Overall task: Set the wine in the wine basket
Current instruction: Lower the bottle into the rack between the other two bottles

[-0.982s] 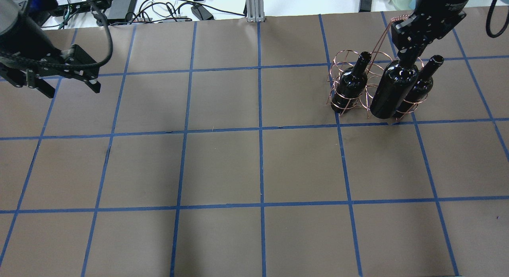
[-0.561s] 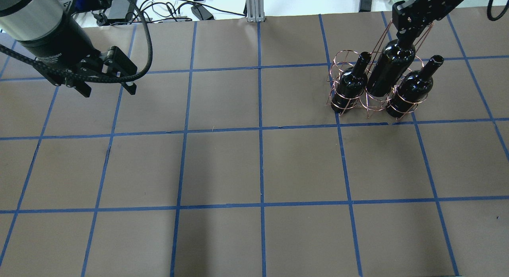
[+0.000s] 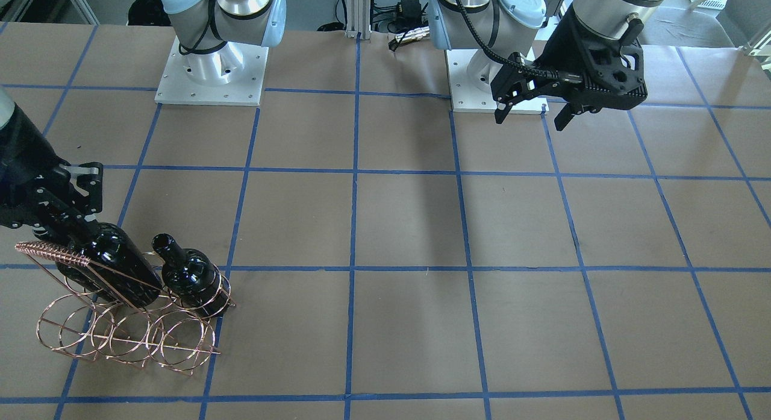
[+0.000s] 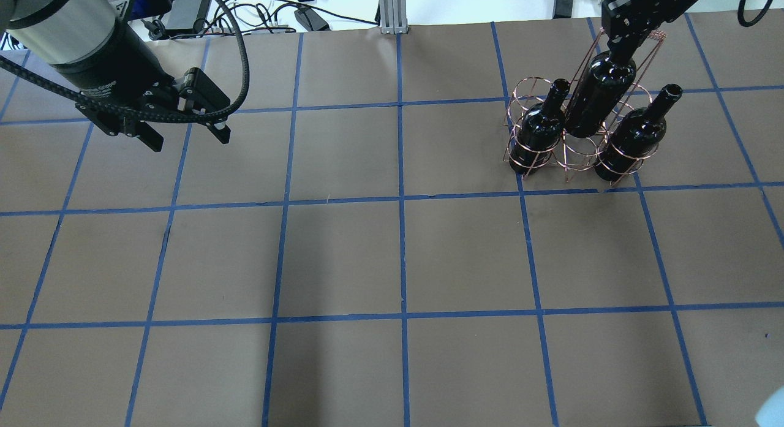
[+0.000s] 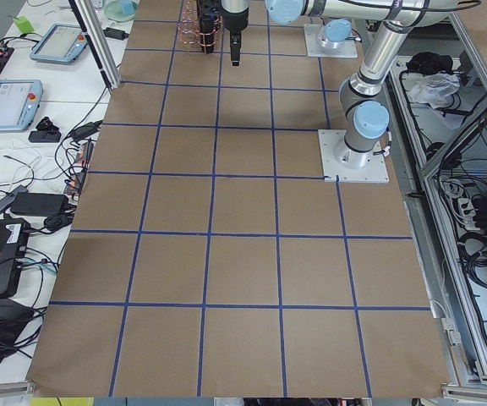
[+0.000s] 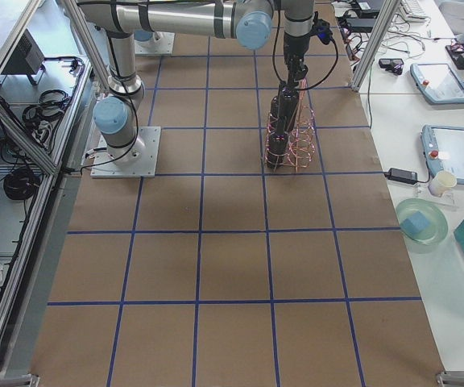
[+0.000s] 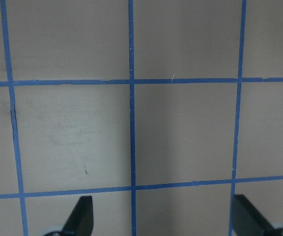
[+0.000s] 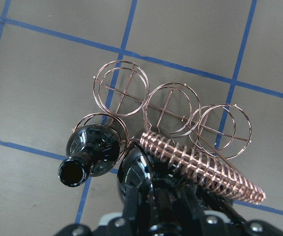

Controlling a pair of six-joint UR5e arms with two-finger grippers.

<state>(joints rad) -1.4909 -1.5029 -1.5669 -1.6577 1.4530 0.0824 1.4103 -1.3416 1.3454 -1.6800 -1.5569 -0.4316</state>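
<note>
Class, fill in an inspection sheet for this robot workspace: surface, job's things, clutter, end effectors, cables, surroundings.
surface: brown table with a blue tape grid.
job's things: wine bottle lowered into the middle ring of the copper wire basket; second bottle and third bottle stand in the end rings; the other row's rings are empty.
clutter: nothing seen.
end effectors: left end effector open, empty, above the table; right end effector shut on the wine bottle's neck.
cables: black cable loops along the left arm; loose leads beyond the table edge.
surroundings: teach pendants on a side bench.

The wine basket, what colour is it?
Shiny copper, a pinkish rose-gold. The wine basket shows best up close in the right wrist-mounted view.
</note>
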